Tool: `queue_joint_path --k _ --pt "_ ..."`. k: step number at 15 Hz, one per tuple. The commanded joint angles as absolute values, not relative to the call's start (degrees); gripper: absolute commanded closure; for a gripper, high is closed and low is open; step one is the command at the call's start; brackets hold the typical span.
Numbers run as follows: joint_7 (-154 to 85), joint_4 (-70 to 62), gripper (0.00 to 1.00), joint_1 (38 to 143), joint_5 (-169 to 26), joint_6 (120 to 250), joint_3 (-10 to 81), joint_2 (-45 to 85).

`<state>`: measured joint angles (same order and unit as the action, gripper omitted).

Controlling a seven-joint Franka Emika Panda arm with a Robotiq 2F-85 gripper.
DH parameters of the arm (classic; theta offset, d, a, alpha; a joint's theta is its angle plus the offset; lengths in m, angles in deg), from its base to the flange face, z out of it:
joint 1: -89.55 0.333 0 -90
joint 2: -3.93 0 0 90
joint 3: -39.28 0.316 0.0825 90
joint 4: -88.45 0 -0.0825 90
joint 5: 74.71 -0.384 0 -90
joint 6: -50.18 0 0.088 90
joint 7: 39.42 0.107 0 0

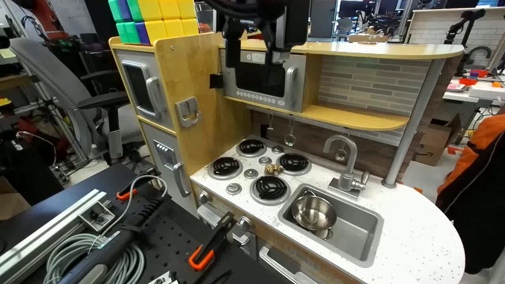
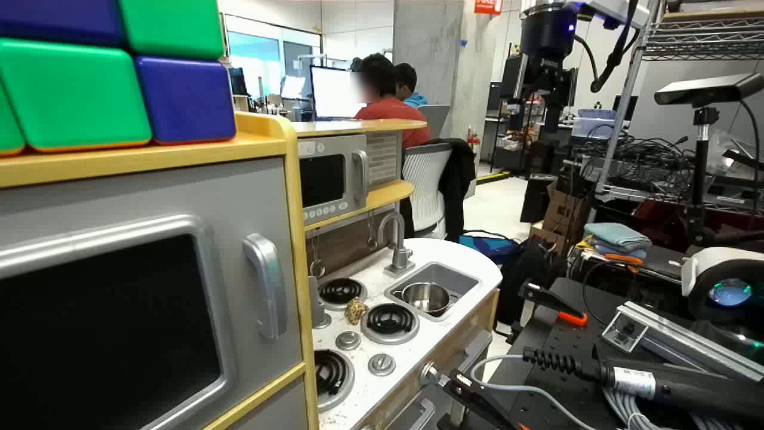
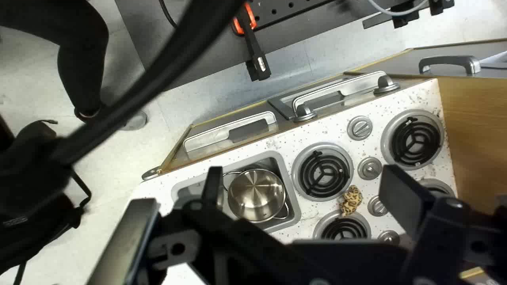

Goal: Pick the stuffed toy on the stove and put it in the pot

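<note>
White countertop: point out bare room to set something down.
Bare: the countertop's rounded end, bordered by sink and grey post; also inside the sink, beside the pot. Crowded: the stove, with burners, knobs and the stuffed toy close together.

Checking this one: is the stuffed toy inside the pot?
No: the stuffed toy lies on the stove among the burners, while the pot sits apart from it in the sink.

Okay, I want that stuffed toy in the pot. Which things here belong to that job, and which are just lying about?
For the job:
leopard-print stuffed toy
toy stove it lies on
steel pot

Just lying about:
large Rubik's-style cube
coiled grey cable
aluminium extrusion
folded cloths
</note>
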<state>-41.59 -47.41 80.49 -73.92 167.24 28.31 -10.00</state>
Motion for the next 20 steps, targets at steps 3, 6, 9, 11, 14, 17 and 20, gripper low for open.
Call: queue_joint_path --k 3,6,9,11,14,17,20 --pt "-41.7 -47.3 0.0 80.2 -74.0 167.2 28.6 -10.0" --pt "-41.7 -47.3 0.0 80.2 -74.0 167.2 28.6 -10.0" --pt "-41.7 -47.3 0.0 80.2 -74.0 167.2 28.6 -10.0" --pt "-42.8 -48.0 0.0 81.0 -81.7 169.8 27.5 -12.7" --pt "-43.6 -48.1 0.0 81.9 -90.7 176.7 27.5 -10.4" --pt "-46.3 -49.2 0.0 83.0 -94.7 186.4 28.3 -6.4" --pt "-47.0 -49.2 0.0 83.8 -93.9 190.9 29.1 -1.1"
